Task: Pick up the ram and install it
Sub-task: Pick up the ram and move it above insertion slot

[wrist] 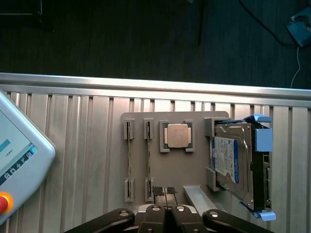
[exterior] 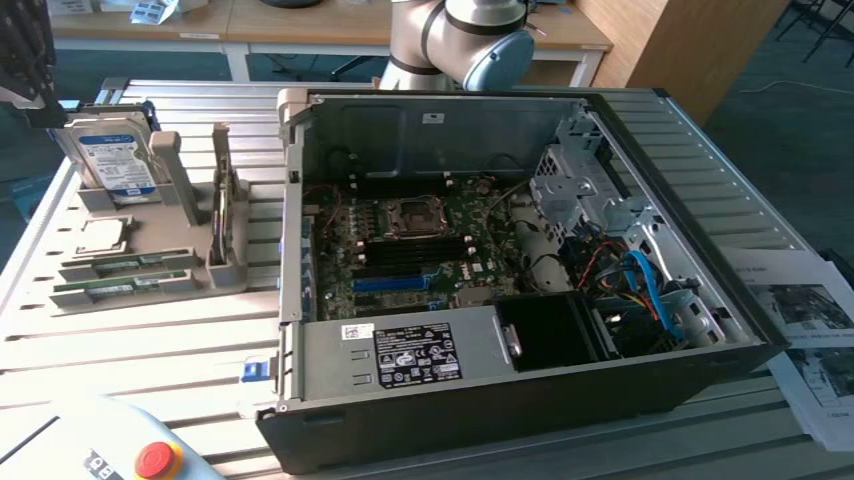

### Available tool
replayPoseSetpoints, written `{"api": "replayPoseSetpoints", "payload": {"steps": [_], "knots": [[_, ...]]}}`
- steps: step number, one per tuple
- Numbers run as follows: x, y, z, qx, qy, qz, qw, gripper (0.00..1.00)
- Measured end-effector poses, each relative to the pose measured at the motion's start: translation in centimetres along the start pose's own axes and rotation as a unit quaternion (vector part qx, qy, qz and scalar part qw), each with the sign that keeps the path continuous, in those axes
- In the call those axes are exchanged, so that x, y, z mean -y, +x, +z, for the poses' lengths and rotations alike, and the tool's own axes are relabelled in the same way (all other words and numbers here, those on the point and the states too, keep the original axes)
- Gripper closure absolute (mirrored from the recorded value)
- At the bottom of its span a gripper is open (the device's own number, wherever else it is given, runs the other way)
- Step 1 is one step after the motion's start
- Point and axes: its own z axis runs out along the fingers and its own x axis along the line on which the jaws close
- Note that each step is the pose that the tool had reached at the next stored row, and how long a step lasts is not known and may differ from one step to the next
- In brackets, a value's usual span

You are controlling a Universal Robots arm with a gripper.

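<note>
— Where's the ram?
— On edge in the grey holder on our desk, at nine o'clock of the case in the exterior view.
— Our tool?
— Fingers together, empty, near it. We judge the ram light, stiff, probably fragile; pinch its flat sides mid-length.

Robotics lab: slatted workbench, teach pendant.

ram | two thin green sticks | on edge, parallel | slotted in grey holder

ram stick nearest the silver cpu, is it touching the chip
Apart. The wrist view shows a strip of grey holder between the ram and the processor chip.
</note>
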Motion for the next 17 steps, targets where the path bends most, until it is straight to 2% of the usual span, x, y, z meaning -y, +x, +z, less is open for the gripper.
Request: {"api": "replayPoseSetpoints", "payload": {"steps": [11, 17], "knots": [[0.0, 0.0, 0.02, -0.0002, -0.0001, -0.005, 1.0, 0.9], [0.05, 0.02, 0.96, -0.0002, 0.0, -0.005, 1.0, 0.9]]}}
